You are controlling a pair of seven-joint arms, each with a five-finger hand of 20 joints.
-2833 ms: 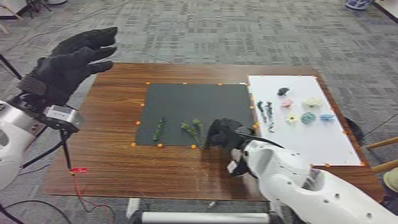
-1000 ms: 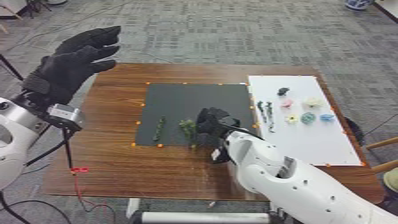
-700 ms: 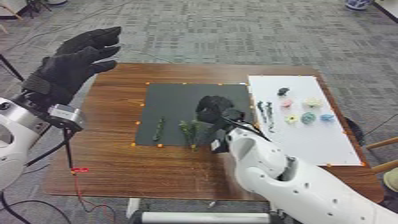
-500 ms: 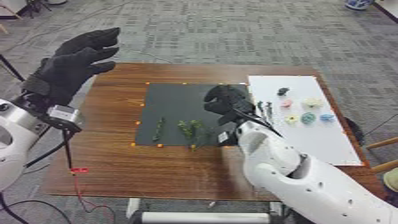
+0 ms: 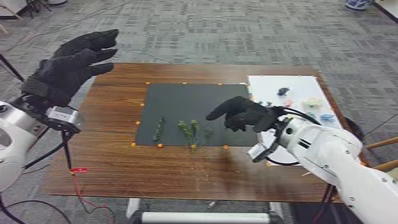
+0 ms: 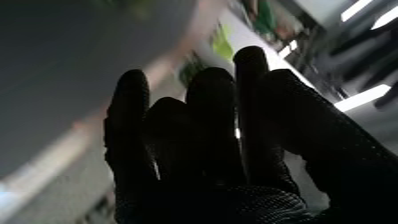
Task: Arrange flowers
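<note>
Greenery (image 5: 188, 130) lay on the near part of a dark mat (image 5: 195, 95), likely as the bouquet's base, with blossoms (image 5: 311, 102) to the right on a white board (image 5: 265, 84), apparently as stock to draw from. The right hand (image 5: 244, 114), partly curled and seemingly empty, hung between the two, perhaps bound for another pick, while the left hand (image 5: 71, 65), wide, was raised at left, probably to leave room. The right arm (image 5: 324, 150) hid part of the board, and whatever lay beneath could not be told.

Tabletop (image 5: 107, 175): brown wood, grained | Dark sheet (image 5: 191, 100), mid-tabletop: matt, smooth | White sheet (image 5: 277, 85), tabletop's right edge: smooth | Right hand (image 5: 247, 116): black fabric, textured
</note>
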